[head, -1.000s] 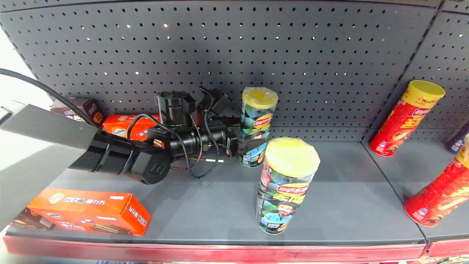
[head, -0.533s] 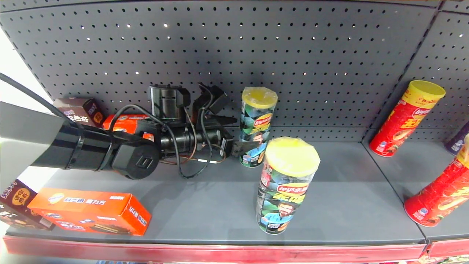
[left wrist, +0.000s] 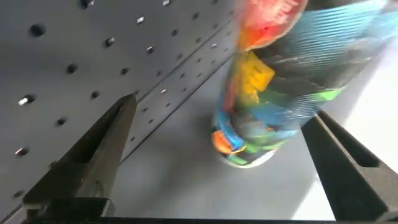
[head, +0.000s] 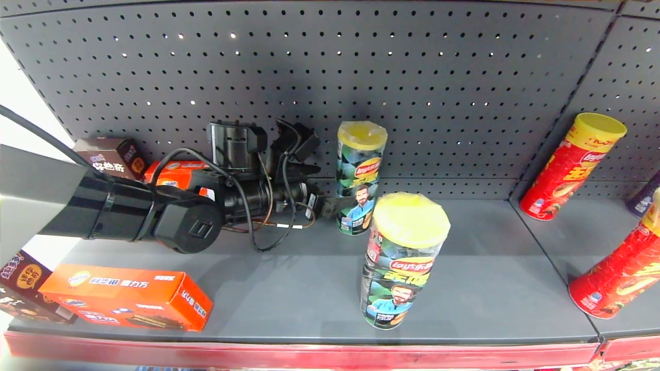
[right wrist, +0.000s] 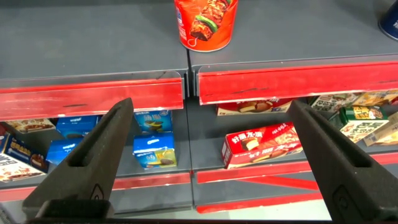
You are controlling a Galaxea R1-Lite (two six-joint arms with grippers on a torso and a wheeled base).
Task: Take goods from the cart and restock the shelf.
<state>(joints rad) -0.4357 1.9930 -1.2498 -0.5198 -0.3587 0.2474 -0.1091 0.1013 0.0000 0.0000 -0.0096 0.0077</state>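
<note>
**Chip can [head: 361,178] at the back of the shelf [head: 289,288], left claw [head: 330,187] wide open beside it**

The right claw [right wrist: 211,106] hangs wide open and holds nothing. It faces red-edged shelf tiers [right wrist: 93,96] with a red tub [right wrist: 205,22] on the upper deck and blue packs [right wrist: 152,149] on the tier below.

At the shelf's front left lies an orange box [head: 124,299], with a brown box [head: 20,286] at its left end. Right of them the front can [head: 405,260] stands upright under a yellow lid. A red can [head: 619,278] sits at the far right, on the next section.

Farther in, the left arm stretches across from the left. Its fingers [left wrist: 93,168] are spread wide and grip nothing. The chip can stands just ahead of the fingertips, in line with the gap between them. The nearer fingertip meets the can's lower side in the head view, but whether it touches cannot be told.

Behind the arm, another orange box [head: 172,172] and another brown box [head: 111,154] sit close to the pegboard wall [head: 412,67]. The chip can also stands close to that wall. At the back right is another red can [head: 572,165].
</note>
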